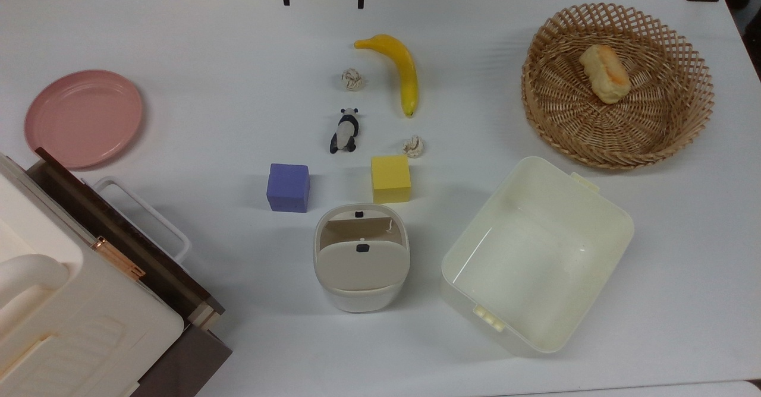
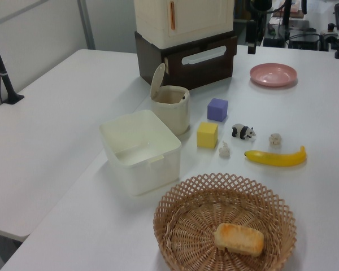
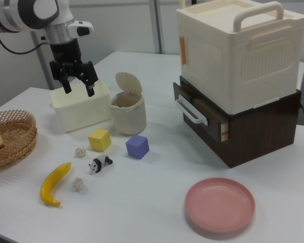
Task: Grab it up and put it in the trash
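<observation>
the gripper (image 3: 75,81) hung high with its 2 fingers spread and empty, leaving room to drop. the wad (image 1: 413,146) lay just beside the yellow cube (image 1: 390,178), near the bin (image 1: 361,257), whose flap stood open to take it.

Paper wad (image 1: 412,146) just beside cube (image 1: 390,179) — bin (image 1: 361,257) beyond, top view's bottom

Top view looks straight down; left and right views face each other across the table (image 1: 178,40)

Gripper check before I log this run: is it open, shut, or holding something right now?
Gripper: open, holding nothing, raised above the table.
</observation>
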Robot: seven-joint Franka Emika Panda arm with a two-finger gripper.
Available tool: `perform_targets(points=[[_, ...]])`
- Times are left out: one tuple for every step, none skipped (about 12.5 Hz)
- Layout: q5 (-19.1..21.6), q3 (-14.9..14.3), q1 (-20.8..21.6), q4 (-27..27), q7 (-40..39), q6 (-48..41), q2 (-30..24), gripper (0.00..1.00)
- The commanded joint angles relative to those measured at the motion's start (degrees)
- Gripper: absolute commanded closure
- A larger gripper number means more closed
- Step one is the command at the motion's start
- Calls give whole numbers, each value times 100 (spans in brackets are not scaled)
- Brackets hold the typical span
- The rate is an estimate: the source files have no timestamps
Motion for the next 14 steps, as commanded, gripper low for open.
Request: perform_targets(points=[[98, -7, -11, -86, 74, -63, -113, 0], [98, -7, -11, -78, 74, -63, -104, 0], [98, -7, -2, -78, 66, -72, -96, 0], [98, -7, -2, -69, 74, -72, -87, 0], [98, -7, 24, -69, 74, -72, -87, 0], [98, 1, 50, -78, 74, -89, -87, 0], [98, 10, 77, -78, 74, -141, -87, 0], [107, 36, 77, -78, 74, -142, -87, 0], [133, 54, 86, -78, 83, -142, -87, 0], [221, 98, 147, -69, 83, -142, -87, 0], [248, 98, 217, -69, 127, -142, -87, 0], [248, 107, 270, -60, 266, -142, -95, 0], [248, 107, 349, -69, 346, -133, -96, 0], [248, 107, 428, -69, 399, -133, -96, 0]])
